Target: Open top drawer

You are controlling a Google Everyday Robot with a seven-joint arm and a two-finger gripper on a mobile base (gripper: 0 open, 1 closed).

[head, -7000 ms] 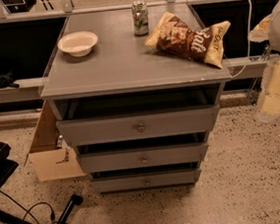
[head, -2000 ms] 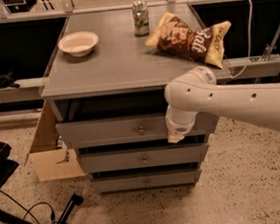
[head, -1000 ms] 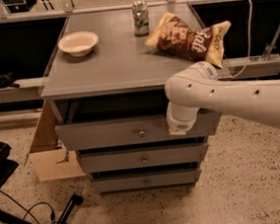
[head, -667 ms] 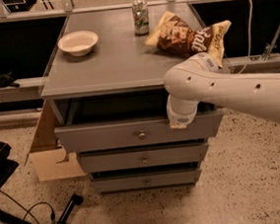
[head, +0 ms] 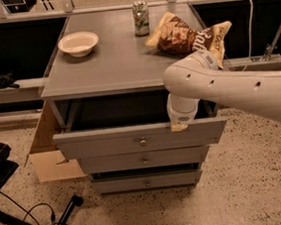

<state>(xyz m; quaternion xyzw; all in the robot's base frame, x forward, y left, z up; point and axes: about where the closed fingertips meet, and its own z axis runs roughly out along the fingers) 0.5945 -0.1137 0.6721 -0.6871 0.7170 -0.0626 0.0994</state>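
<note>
The top drawer (head: 108, 141) is a wide grey drawer with a small round metal knob (head: 143, 142) at mid-front. It stands pulled well out from the grey cabinet (head: 111, 62), showing a dark interior. My gripper (head: 179, 124) hangs from the white arm (head: 227, 83) and rests on the top edge of the drawer front, right of the knob. Two narrower grey drawers (head: 144, 160) with similar knobs sit below it.
On the cabinet top are a white bowl (head: 78, 43), a drink can (head: 141, 18) and a brown chip bag (head: 187, 33). A cardboard box (head: 47, 148) leans at the cabinet's left. Black cables and a stand (head: 36, 221) lie on the speckled floor at lower left.
The top drawer has slid further out toward the camera. My gripper and arm have moved down and forward with the drawer's top edge.
</note>
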